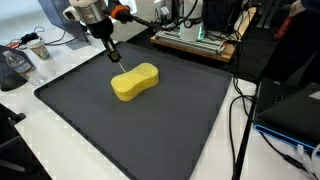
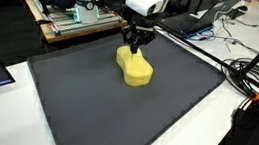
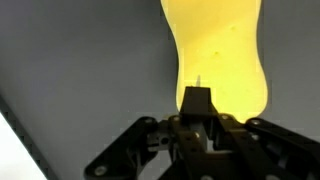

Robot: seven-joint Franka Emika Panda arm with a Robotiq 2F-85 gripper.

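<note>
Yellow sponge (image 1: 135,82) on grey mat (image 1: 90,130); gripper (image 1: 112,57) raised over sponge's end. Fingers closed on a thin stick.

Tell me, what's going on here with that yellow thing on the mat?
A robot arm is working over a dark mat on which a yellow sponge lies flat. Its end effector is raised over one end of the sponge. In the wrist view the fingers look closed on a thin stick, so the sponge is not gripped. The tips do not touch it.
</note>
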